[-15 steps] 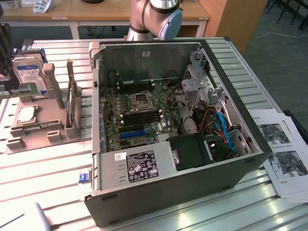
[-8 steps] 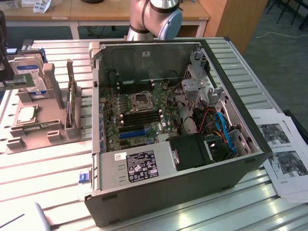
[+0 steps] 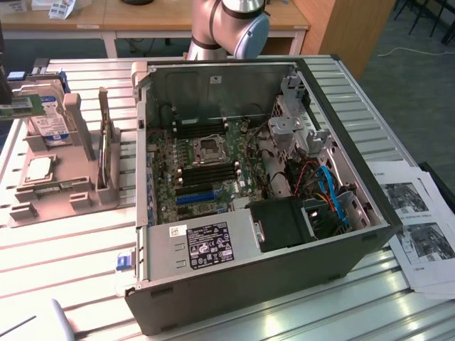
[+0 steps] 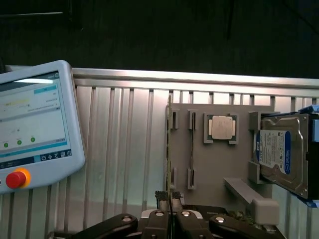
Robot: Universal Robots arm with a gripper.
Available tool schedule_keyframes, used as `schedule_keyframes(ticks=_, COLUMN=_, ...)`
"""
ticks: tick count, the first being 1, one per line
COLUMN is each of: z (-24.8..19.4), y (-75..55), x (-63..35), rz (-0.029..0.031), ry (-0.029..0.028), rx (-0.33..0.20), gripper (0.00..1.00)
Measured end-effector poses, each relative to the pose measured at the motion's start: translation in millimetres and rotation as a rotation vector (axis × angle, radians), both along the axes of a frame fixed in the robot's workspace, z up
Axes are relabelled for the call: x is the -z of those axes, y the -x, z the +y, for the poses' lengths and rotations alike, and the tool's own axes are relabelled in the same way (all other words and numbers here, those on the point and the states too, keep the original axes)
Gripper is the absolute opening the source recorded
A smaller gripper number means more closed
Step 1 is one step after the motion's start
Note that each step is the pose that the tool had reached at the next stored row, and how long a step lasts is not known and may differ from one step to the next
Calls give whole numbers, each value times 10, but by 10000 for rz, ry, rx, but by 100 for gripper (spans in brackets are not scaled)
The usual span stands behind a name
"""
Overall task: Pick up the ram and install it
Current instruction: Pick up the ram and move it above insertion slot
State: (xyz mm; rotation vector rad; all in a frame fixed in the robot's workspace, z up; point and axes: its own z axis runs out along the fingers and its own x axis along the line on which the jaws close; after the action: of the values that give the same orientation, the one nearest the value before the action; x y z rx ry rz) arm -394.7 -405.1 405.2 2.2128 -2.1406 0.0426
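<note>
The gripper holds the thin green ram (image 3: 106, 153) above the grey holder, just beside the open computer case (image 3: 284, 277). The gripper (image 4: 169, 196) hangs over the holder with its jaws pressed close together.

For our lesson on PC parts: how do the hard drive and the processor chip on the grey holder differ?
The hard drive leans on edge; the processor chip lies flat. The hard drive is larger and thicker, with a blue-and-white label; the chip is a thin silvery square. Both sit on the grey holder.
</note>
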Motion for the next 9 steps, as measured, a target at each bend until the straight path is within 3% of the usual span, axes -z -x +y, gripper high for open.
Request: schedule_keyframes(ticks=9, z=0, y=-45, x=-1, rz=5, ry=7, rx=0, gripper=12)
